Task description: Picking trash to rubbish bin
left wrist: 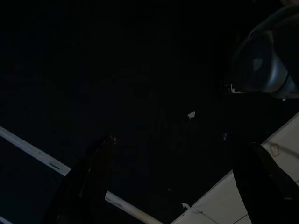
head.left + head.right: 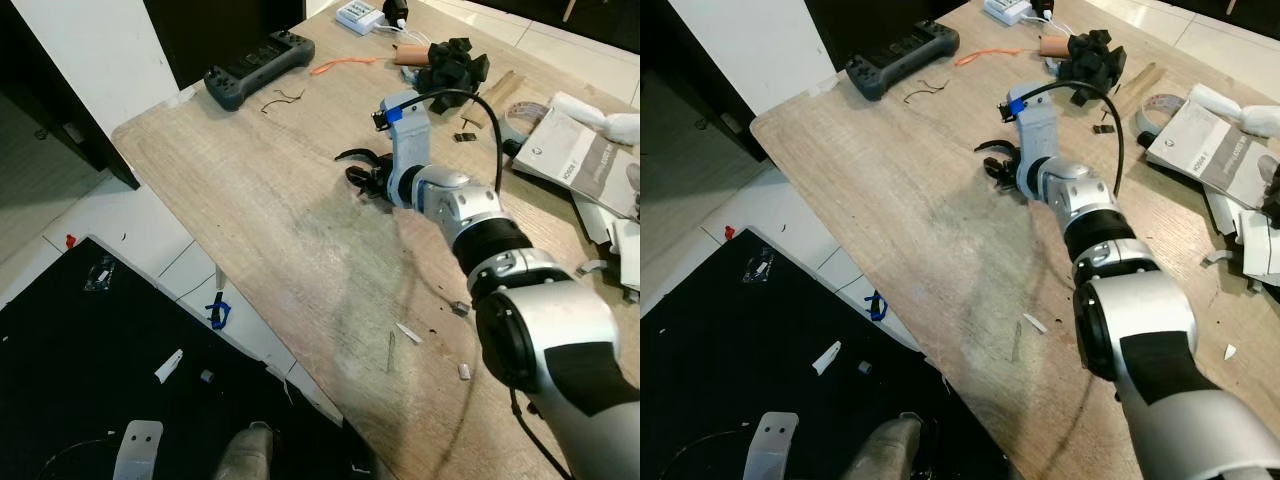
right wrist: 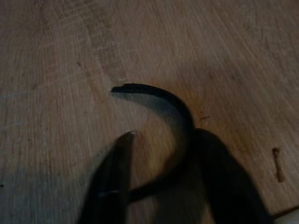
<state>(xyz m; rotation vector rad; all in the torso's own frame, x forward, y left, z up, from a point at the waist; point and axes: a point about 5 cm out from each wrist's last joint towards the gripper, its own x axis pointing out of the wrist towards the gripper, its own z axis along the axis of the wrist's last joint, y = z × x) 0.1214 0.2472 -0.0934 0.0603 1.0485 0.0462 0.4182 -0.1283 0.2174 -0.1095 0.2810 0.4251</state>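
The right claw (image 3: 159, 177) was lowered onto the wooden surface (image 2: 260, 200), its fingers spread around a curved black strip (image 3: 159, 95), not yet pinched. The left claw (image 1: 177, 182) was hung spread over the dark floor. Scraps were left scattered; binning was judged barely begun.

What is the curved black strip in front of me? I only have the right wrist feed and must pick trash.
Observer: The right end effector is low over a wooden table, at the black curved strip, a loose scrap.
Operator: Anything else nearby?
Observer: Beyond the arm lie an orange strip and a black handheld controller.
Operator: Other scraps closer to me?
Observer: A small white scrap lies on the table near your elbow.
Operator: And the left arm?
Observer: Its wrist feed is very dark; the left end effector has its fingers apart over a dark floor.
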